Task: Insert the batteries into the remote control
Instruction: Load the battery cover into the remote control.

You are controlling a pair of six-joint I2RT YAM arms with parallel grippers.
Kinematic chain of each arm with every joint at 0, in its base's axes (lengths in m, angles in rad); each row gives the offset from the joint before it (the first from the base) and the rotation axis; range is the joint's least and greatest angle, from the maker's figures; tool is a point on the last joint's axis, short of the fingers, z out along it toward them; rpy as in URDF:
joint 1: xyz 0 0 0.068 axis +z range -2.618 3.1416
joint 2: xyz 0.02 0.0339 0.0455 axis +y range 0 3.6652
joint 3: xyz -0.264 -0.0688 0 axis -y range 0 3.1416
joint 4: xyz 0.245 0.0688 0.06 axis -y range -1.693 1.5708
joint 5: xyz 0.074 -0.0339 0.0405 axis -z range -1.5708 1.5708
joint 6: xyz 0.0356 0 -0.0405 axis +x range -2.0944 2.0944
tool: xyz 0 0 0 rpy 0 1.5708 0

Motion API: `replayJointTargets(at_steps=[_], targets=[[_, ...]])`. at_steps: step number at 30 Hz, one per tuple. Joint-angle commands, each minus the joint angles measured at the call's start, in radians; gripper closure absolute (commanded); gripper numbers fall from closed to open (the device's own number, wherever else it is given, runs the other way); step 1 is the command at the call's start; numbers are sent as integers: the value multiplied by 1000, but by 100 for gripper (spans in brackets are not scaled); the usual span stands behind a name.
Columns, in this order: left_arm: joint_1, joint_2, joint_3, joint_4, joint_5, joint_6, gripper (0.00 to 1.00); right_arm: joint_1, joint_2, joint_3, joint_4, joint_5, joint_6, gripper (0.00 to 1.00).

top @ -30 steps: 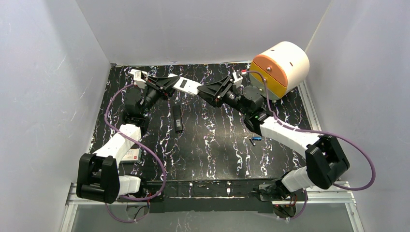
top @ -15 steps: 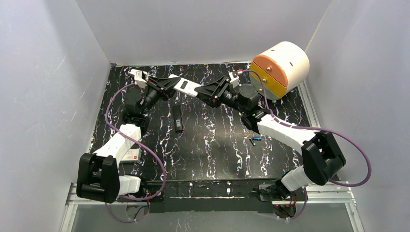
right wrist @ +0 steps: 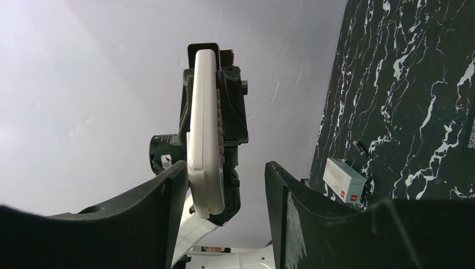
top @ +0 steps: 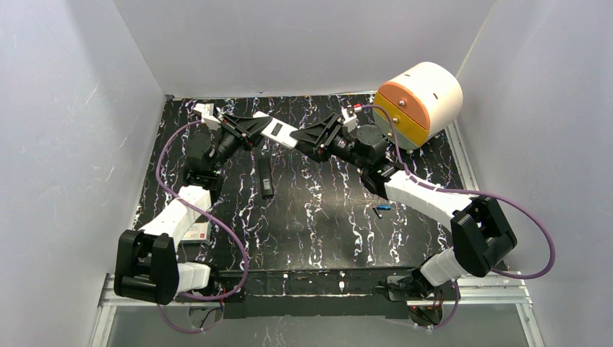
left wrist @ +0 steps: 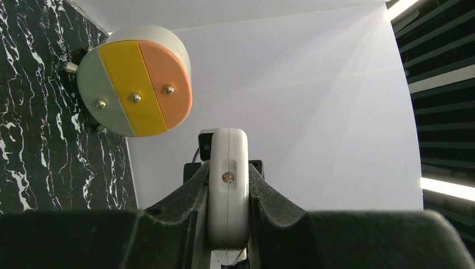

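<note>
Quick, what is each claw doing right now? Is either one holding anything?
Left gripper: closed on the white remote.
Right gripper: open, jaws on either side of the remote's other end, with a gap on one side.

Between left arm (top: 184, 206) and right arm (top: 423, 199), white remote (top: 278, 131) — batteries (top: 381, 210) on marbled table (top: 318, 217).
</note>
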State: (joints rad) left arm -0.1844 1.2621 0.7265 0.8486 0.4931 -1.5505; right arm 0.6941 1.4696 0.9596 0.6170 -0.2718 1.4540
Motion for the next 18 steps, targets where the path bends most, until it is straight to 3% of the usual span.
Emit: replayJointTargets(at_steps=[1, 8, 18], targets=[[0, -29, 8, 49, 23, 24, 100, 1, -19, 62, 5, -3, -34, 38], [0, -32, 20, 49, 30, 24, 100, 9, 18, 92, -18, -20, -48, 43], [0, -26, 44, 48, 27, 20, 100, 11, 4, 87, -90, -21, -92, 63]])
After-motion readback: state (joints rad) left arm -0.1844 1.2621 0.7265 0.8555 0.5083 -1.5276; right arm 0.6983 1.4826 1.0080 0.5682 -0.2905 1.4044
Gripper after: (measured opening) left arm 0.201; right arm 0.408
